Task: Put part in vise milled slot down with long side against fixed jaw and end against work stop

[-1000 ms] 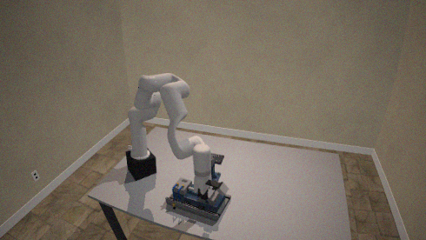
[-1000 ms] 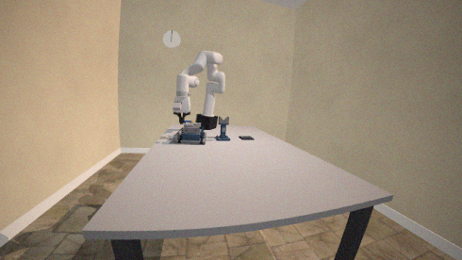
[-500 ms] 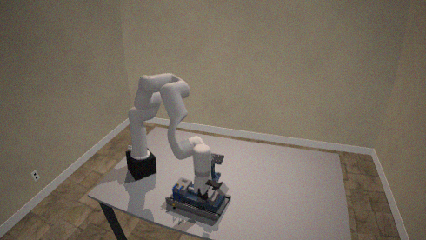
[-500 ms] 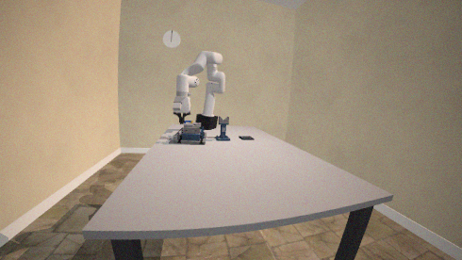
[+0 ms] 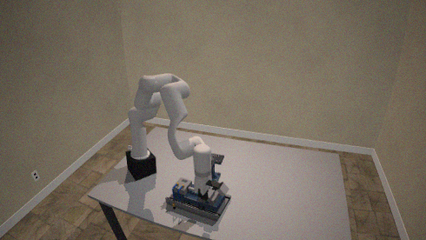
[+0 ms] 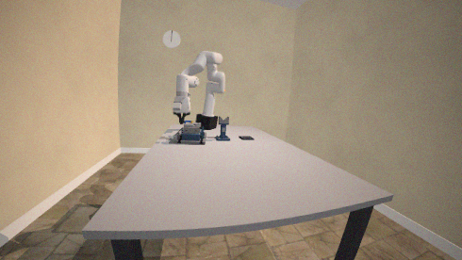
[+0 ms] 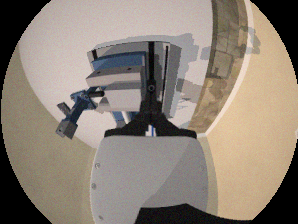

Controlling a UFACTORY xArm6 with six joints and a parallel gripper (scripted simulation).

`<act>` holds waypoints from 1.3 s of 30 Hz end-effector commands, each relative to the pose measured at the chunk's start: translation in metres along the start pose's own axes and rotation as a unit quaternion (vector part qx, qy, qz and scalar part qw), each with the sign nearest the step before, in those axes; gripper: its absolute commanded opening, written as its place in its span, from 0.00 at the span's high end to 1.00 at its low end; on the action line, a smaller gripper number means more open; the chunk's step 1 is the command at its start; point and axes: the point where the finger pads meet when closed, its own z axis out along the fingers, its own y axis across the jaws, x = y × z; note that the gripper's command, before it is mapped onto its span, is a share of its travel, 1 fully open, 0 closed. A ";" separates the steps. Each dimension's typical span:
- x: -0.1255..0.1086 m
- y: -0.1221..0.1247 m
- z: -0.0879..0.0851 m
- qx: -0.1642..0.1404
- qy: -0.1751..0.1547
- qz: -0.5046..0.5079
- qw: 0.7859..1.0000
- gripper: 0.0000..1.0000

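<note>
The blue and grey vise [image 5: 197,203] stands near the table's front edge and also shows in the exterior view [image 6: 190,135]. My gripper [image 5: 203,190] is shut with nothing between the fingers and hangs straight down just over the vise. In the wrist view the closed fingers point at the vise's jaws [image 7: 123,76]. A pale grey block [image 6: 190,125] sits on top of the vise; it is too small to tell whether it is the part. The dark infeed plate [image 6: 246,138] lies flat with nothing on it.
The blue V-block [image 6: 222,129] stands between the vise and the infeed plate, and shows at the left of the wrist view [image 7: 76,106]. The arm's black base [image 5: 140,164] is behind the vise. The table edge is close in front of the vise.
</note>
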 end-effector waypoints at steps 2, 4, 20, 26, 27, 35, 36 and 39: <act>0.002 0.001 -0.002 -0.001 0.002 0.000 1.000 1.00; 0.002 0.001 -0.002 -0.001 0.002 0.000 1.000 1.00; 0.002 0.001 -0.002 -0.001 0.002 0.000 1.000 1.00; 0.002 0.001 -0.001 -0.001 0.002 0.000 1.000 1.00; 0.002 0.001 -0.001 -0.001 0.002 0.000 1.000 1.00; 0.002 0.001 0.000 -0.001 0.002 0.000 1.000 1.00; 0.002 0.001 0.000 -0.001 0.002 0.000 1.000 1.00; 0.002 0.001 0.001 -0.001 0.002 0.000 1.000 1.00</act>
